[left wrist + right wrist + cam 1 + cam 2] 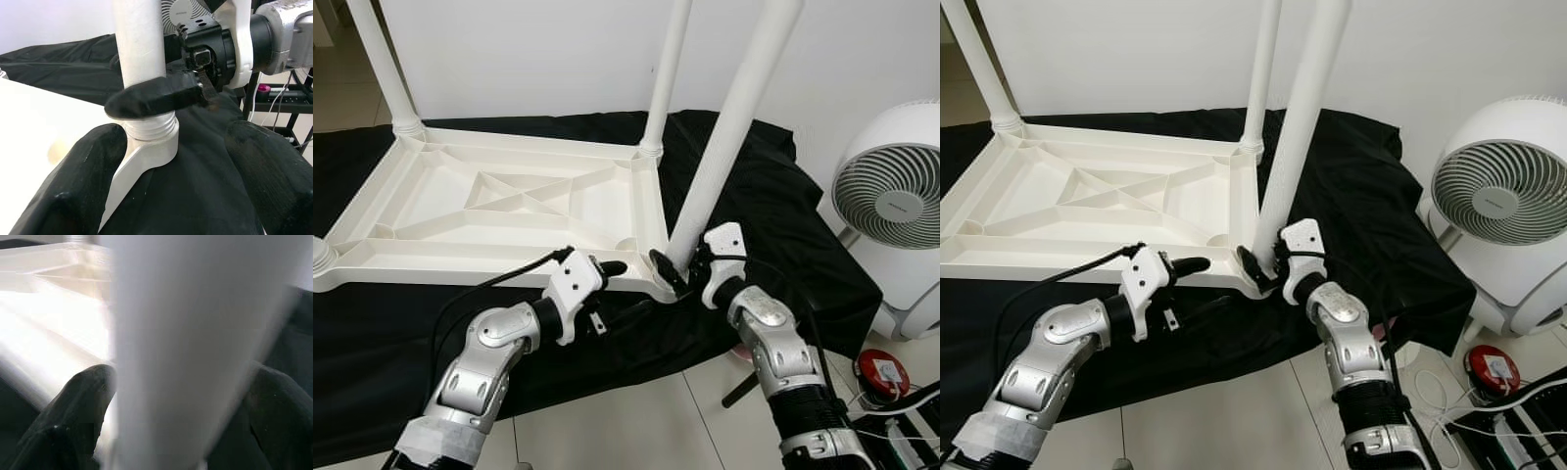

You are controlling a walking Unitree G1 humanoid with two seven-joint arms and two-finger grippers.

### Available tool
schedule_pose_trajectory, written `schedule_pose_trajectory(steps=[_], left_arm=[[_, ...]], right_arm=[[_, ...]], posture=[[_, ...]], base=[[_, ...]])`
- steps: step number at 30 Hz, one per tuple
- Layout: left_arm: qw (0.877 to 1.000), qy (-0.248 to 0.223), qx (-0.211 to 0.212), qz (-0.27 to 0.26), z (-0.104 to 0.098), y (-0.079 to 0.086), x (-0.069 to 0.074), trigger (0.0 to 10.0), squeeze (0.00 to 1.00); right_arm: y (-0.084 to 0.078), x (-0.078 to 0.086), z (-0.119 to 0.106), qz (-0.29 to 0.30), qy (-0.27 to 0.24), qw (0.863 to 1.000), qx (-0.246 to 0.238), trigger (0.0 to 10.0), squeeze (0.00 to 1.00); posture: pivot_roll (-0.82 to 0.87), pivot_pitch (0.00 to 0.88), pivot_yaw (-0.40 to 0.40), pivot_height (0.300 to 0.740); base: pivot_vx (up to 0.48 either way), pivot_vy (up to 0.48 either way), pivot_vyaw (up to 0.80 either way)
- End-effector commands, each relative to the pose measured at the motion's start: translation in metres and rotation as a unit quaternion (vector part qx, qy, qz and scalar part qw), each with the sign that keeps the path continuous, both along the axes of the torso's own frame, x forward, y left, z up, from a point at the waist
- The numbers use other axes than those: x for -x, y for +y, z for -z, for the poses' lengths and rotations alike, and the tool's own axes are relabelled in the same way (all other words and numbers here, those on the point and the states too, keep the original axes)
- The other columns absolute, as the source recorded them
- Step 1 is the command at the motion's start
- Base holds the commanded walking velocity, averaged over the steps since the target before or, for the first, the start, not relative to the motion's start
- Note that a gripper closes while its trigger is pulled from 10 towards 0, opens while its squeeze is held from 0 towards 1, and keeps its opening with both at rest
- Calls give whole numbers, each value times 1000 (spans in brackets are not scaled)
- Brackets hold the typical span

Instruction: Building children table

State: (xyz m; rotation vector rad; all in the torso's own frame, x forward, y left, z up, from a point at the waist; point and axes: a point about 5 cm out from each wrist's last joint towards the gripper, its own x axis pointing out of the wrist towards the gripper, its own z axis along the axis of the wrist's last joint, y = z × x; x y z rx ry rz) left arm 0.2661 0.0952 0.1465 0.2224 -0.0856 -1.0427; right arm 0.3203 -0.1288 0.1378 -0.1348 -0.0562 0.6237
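Observation:
A white children's table [460, 262] lies upside down on a black cloth [764, 186]. Two legs stand upright at its far corners. The near right leg [729, 127] leans a little to the right, its threaded end [149, 129] sitting at the corner socket. My right gripper [677, 269] is open around this table leg just above the socket; the leg [195, 333] passes between its fingers [73, 416]. My left gripper [622, 291] is open at the table's front edge, just left of that corner, with its fingers [78, 186] on either side of the socket.
A white floor fan [891, 196] stands to the right of the cloth. A red round object [881, 372] and cables lie on the tiled floor at the lower right. A white wall rises behind the table.

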Motion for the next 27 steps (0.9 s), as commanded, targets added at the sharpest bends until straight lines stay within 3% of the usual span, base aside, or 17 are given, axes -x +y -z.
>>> schedule_pose_trajectory(steps=[1,5,11,12,13,14,27], left_arm=[[1000,-10,6,-25,-5,0,-2,10000,0],[1000,-9,4,-24,-5,2,-2,10000,0],[1000,-8,5,-21,-6,1,-1,10000,0],[1000,-8,4,-20,-6,1,0,10000,0],[1000,-8,4,-20,-6,1,0,10000,0],[1000,-9,4,-20,-6,1,-1,10000,0],[1000,-10,6,-27,-7,2,-1,10000,0]], right_arm=[[-1,-2,-1,-40,-1,999,7,10000,0],[-4,-9,-2,-93,3,995,21,10000,0],[3,-15,4,-126,17,992,29,10000,0],[5,-17,5,-125,19,991,32,9529,0],[8,-18,7,-130,23,991,30,3529,0],[9,-19,8,-132,24,991,26,0,0],[8,-20,12,-125,20,992,5,0,0]], posture=[[0,0,-69,740],[3,0,-69,740],[10,0,-61,740],[11,0,-63,740],[15,0,-65,740],[15,0,-65,740],[28,0,-75,740]], base=[[0,0,0],[0,0,0],[0,0,0],[0,0,0],[0,0,0],[0,0,0],[0,0,0]])
